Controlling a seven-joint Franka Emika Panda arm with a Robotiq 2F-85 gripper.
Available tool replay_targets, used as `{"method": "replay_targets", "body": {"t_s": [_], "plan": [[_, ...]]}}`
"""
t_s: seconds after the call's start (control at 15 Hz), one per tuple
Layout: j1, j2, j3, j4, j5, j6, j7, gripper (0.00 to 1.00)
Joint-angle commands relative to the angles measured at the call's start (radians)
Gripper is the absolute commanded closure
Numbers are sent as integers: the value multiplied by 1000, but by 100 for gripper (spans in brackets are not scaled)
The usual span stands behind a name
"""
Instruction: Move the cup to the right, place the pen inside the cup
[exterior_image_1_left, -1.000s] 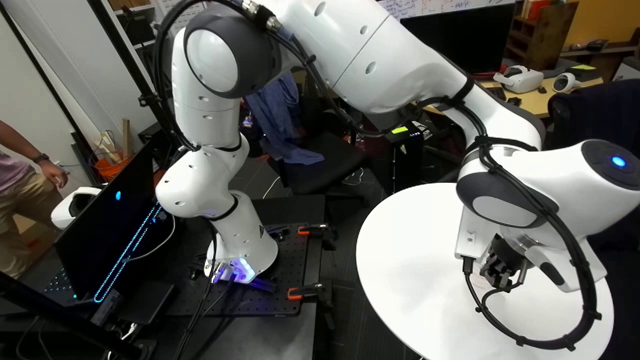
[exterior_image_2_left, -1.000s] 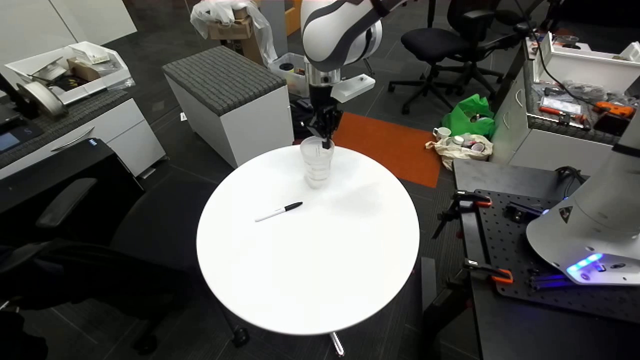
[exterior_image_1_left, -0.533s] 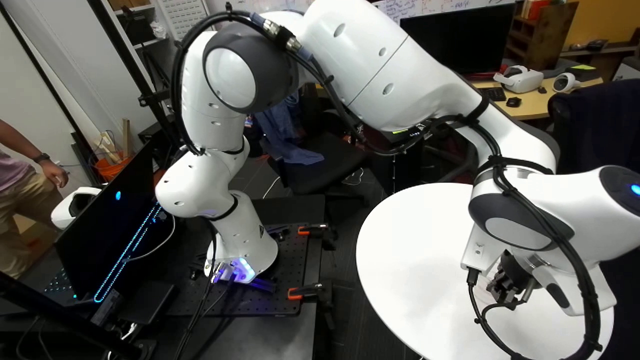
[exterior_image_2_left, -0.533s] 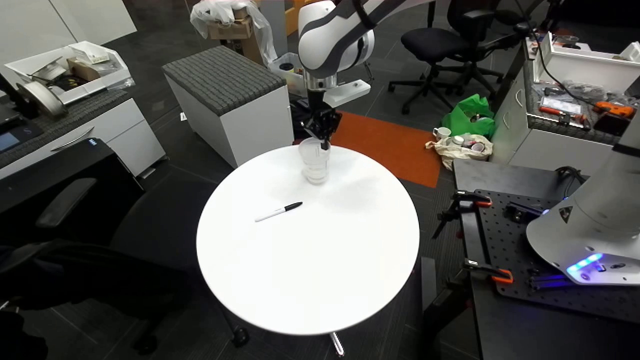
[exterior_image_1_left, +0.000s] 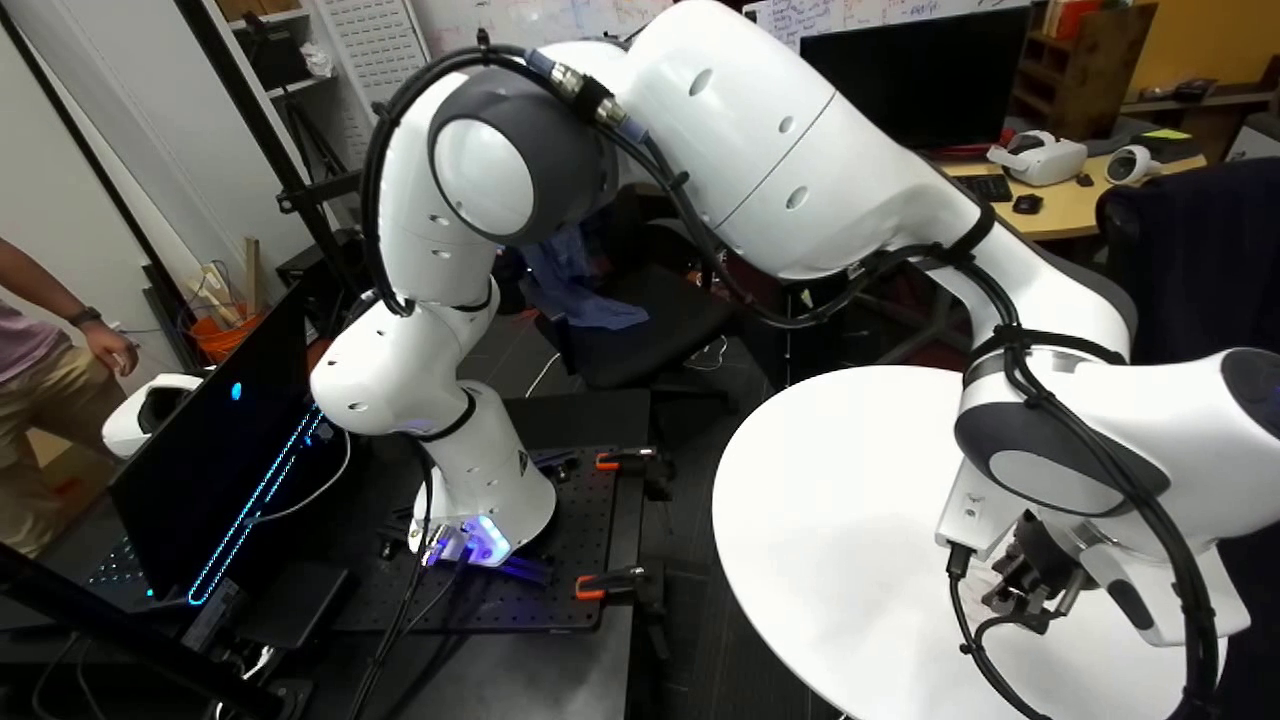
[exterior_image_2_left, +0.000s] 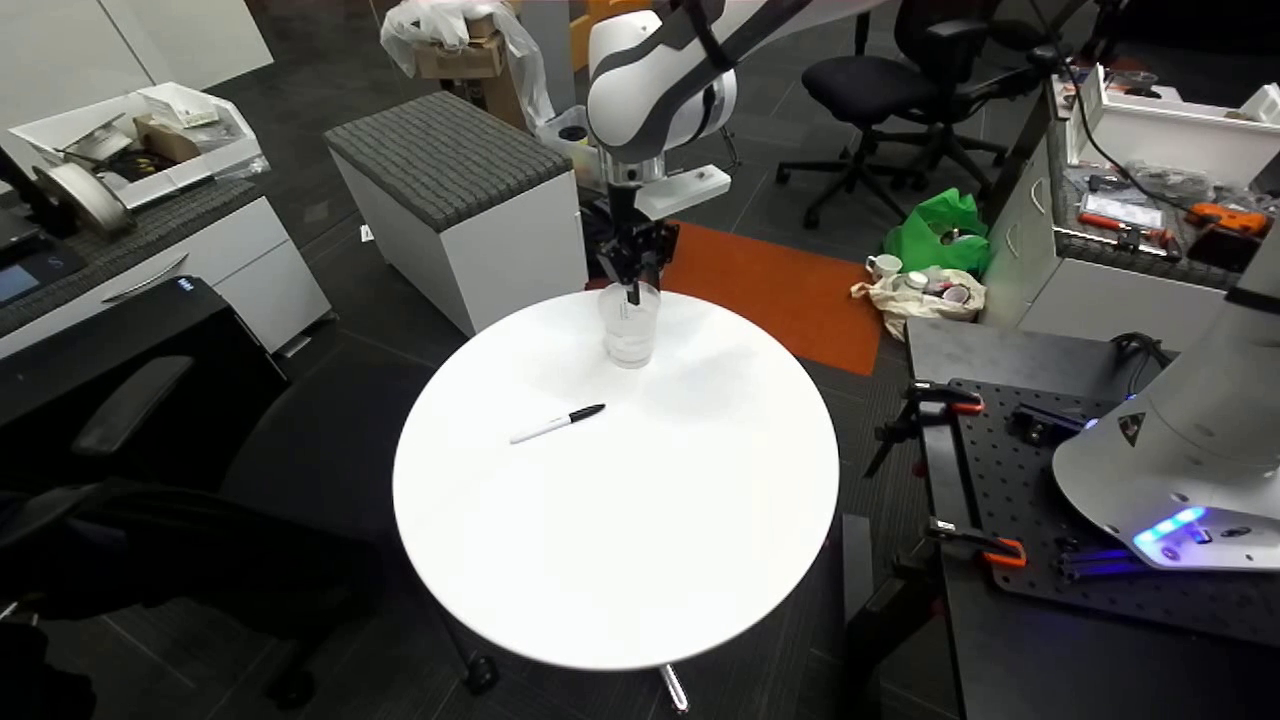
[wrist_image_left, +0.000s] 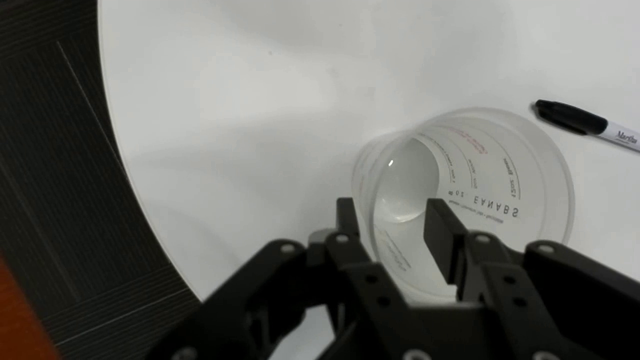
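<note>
The clear cup (exterior_image_2_left: 628, 338) stands upright on the white round table (exterior_image_2_left: 620, 560), close to its far edge in an exterior view. The cup (wrist_image_left: 545, 200) shows its open mouth in the wrist view. My gripper (wrist_image_left: 392, 207) is open astride the cup's wall, one finger inside the rim and one outside, with gaps beside the wall. The gripper also shows in both exterior views (exterior_image_1_left: 1020, 590) (exterior_image_2_left: 634, 290). The pen (exterior_image_2_left: 558, 424), a white marker with a black cap, lies flat on the table. The pen (wrist_image_left: 585, 122) is beside the cup in the wrist view. An exterior view hides the pen behind the arm.
A grey-topped white cabinet (exterior_image_2_left: 450, 160) stands behind the table's far edge. A black chair (exterior_image_2_left: 300, 440) stands beside the table. A cable (exterior_image_1_left: 1185, 600) loops below the wrist. The robot's base sits on a black table (exterior_image_1_left: 560, 610) across a gap.
The arm has come down slightly and moved over. The cup has shifted a little toward the far edge and left in an exterior view. The gripper's fingers now look wider apart. The pen has not moved.
</note>
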Motion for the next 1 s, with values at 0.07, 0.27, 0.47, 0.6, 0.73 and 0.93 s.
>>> {"method": "replay_targets", "body": {"t_s": [0.07, 0.27, 0.47, 0.6, 0.73, 0.93], "plan": [[1, -9, 1, 14, 21, -34, 30, 19], [2, -44, 5, -18, 23, -41, 21, 0], [14, -93, 1, -61, 11, -44, 20, 0], [23, -136, 0, -100, 7, -40, 17, 0], [35, -185, -3, -146, 2, -23, 17, 0], [59, -261, -8, -219, -13, 14, 26, 0]]}}
